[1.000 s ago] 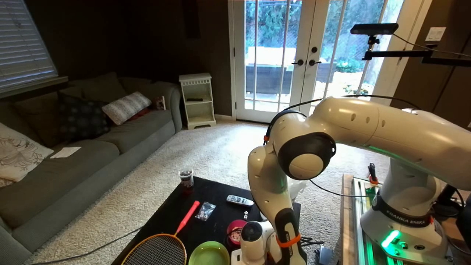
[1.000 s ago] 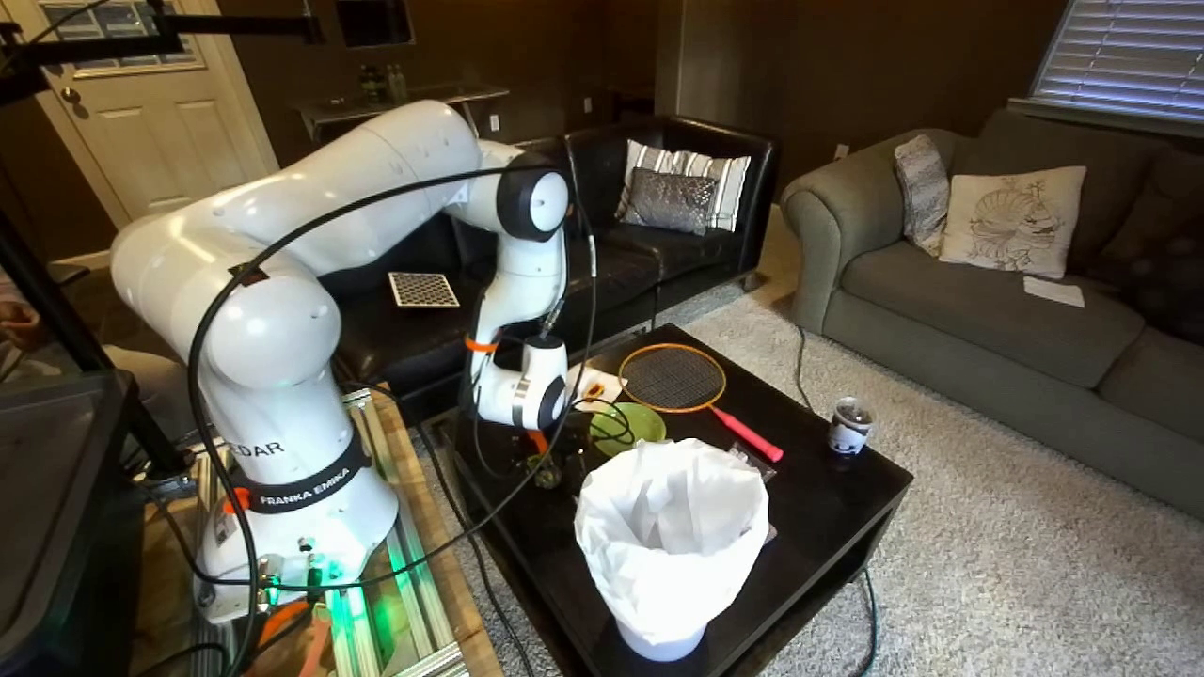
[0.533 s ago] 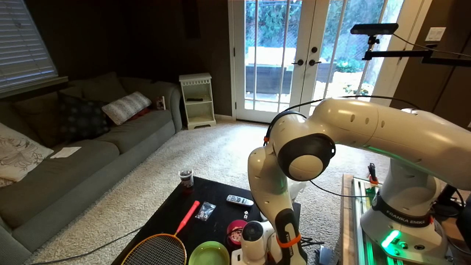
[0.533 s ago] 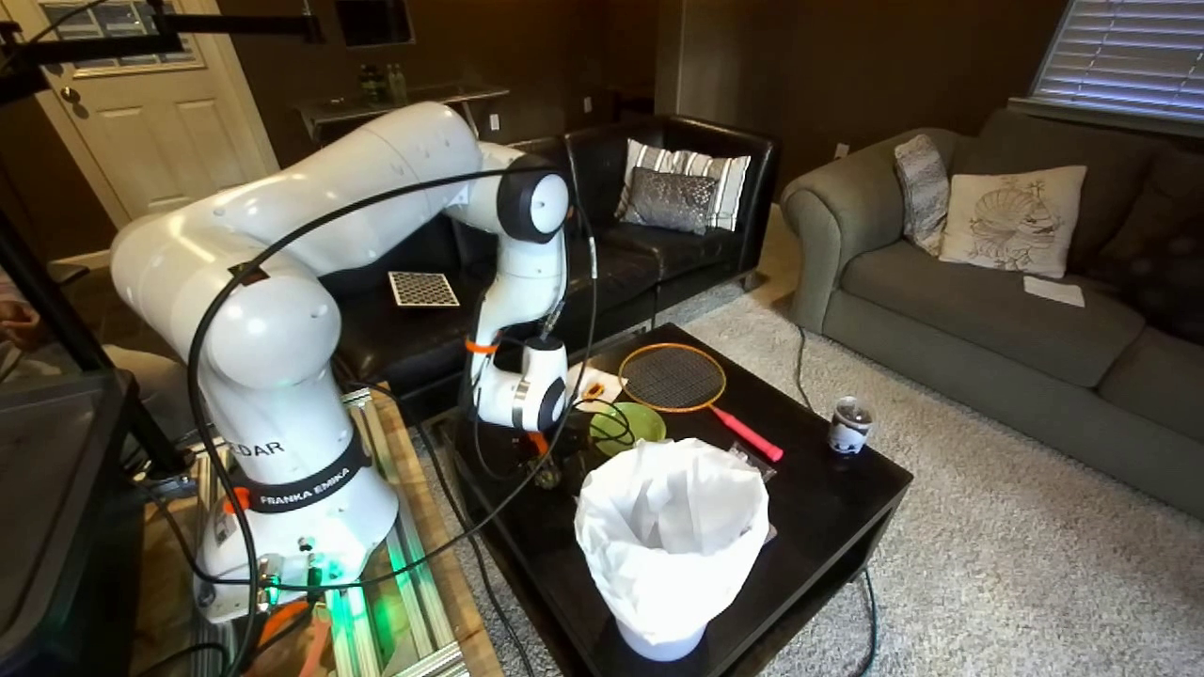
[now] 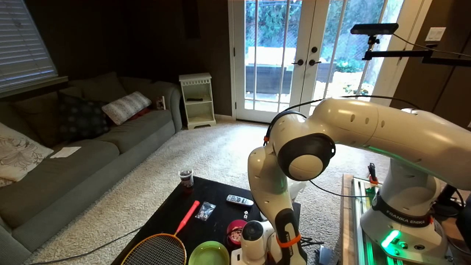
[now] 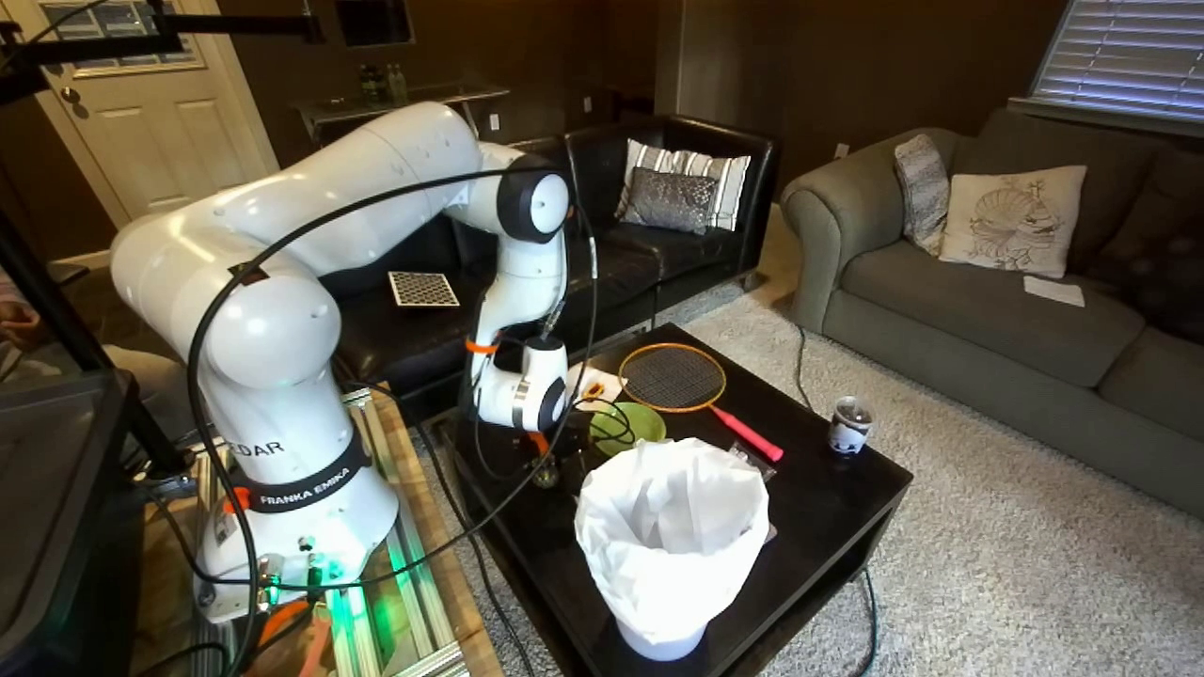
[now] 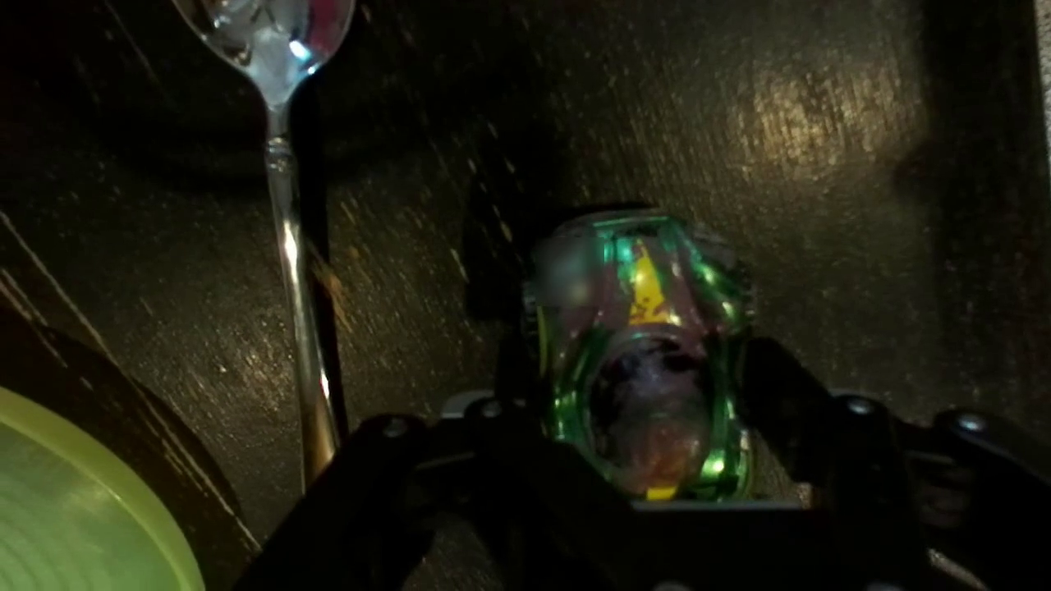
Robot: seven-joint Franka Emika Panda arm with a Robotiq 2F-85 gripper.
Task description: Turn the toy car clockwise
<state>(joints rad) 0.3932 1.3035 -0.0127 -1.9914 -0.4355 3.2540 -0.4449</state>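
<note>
Green and glossy, one car [image 7: 644,287] sits on one dark table [image 6: 818,498], between the two fingers [image 7: 784,402] of my one gripper [image 7: 646,361]. In the wrist view my fingers stand about the car's width apart, one along each side; they are too dark for me to tell whether they press on it or are just beside it. Its long axis runs bottom to top there, the top leaning slightly left. I count two yellow patches: the larger lies at the end pointing to the top, the smaller at the lower edge. Which end is the nose I cannot tell.

Left of it lies one spoon [image 7: 289,238], apart, nearly parallel; farther left, one green bowl [image 7: 74,501]. In an exterior view I count one pink bowl [image 5: 237,222], one remote [image 5: 240,200] and one packet [image 5: 205,211]; in both exterior views, one racket [image 6: 673,378] and one cup [image 6: 850,426]. One bin [image 6: 661,641] with one white bag [image 6: 673,545] stands on the table.
</note>
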